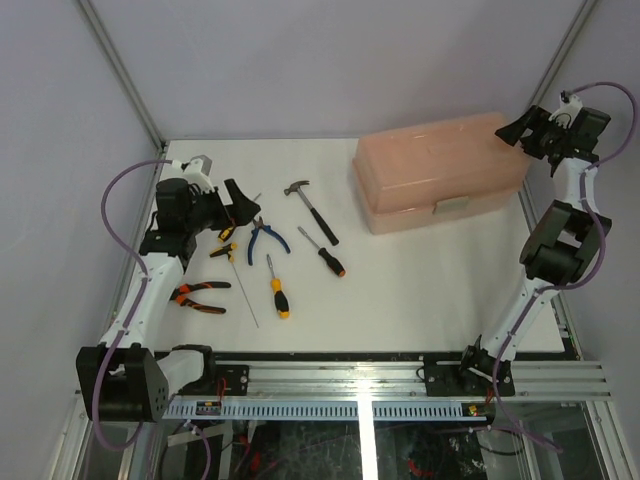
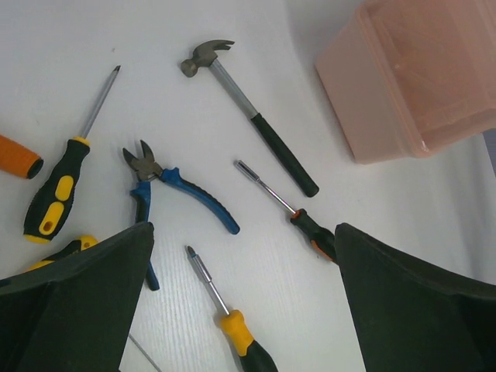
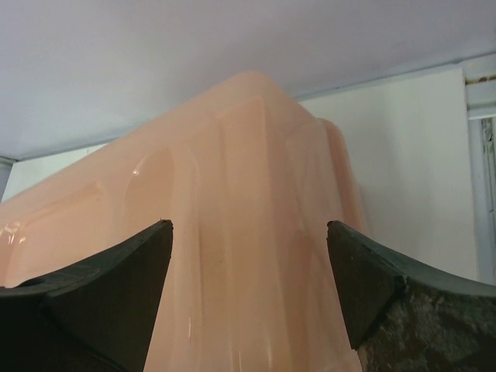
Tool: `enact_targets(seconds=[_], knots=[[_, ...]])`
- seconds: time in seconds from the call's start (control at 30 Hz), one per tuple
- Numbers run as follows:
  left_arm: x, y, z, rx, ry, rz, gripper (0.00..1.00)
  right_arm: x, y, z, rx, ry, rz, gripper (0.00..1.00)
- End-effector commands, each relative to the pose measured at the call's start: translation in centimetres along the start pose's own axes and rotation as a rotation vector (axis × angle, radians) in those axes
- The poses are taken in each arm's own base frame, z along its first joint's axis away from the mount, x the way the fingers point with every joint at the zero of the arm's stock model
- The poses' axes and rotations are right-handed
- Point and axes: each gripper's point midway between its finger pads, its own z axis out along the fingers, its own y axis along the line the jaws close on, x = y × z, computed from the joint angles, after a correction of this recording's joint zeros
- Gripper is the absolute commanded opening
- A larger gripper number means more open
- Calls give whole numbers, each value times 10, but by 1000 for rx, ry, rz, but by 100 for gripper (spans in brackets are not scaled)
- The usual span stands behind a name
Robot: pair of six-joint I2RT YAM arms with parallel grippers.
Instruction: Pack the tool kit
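Two claws are in view, both spread open w/ nothing held. The left claw [image 1: 238, 205] hangs above the tool spread on the left half of the bench [image 1: 420, 290]. Its wrist view shows it wide apart and clear of every tool. The right claw [image 1: 524, 130] sits at the far-right end of the toolbox [image 1: 440, 170]. Its wrist view shows the box end wall ahead, framed between the two tips. Contact w/ the box: cannot tell.

Toolbox: salmon-pink, translucent, lid shut, grey latch [image 1: 455, 207] on the near face. Pos.: far right of the bench, well apart from the left claw.

Tools all lie loose on the bench, outside the box:
- hammer [image 1: 312, 212]: head toward the far side, black grip running near-right. It is the tool closest to the box.
- blue pliers [image 1: 266, 238]: just left of the hammer, nose toward the far side, handles splayed.
- black-orange screwdriver [image 1: 325, 252]: just beside the hammer grip on its near side, tip far-left, handle near-right.
- yellow-handle screwdriver [image 1: 277, 290]: near side of the blue pliers, tip pointing away from the arms.
- second yellow-black screwdriver [image 1: 225, 237]: below the left claw, partly hidden by it.
- orange pliers [image 1: 197, 297]: near-left, beside the left arm.
- thin grey rod [image 1: 245, 290]: between the orange pliers and the yellow-handle screwdriver. Type: cannot tell.
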Motion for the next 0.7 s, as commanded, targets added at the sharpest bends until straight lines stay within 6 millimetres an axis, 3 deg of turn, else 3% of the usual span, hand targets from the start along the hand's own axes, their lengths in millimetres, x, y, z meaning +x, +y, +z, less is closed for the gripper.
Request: enact_targets(seconds=[0.0,0.2,0.3,0.5,0.67], knots=[[-24,-25,8,82,-39,32,100,17,54,-20,-77,69,-28,87],[-27,-44,33,137,-12,43,100,51,101,-49,-70,130,-96,87],[-28,-52,52,161,-1,23,100,83,120,-66,-63,174,-104,88],[-44,-62,105,193,2,-55,100,116,148,-112,-49,201,-126,88],[-63,-67,157,213,11,-57,100,127,167,-145,-51,208,-166,88]])
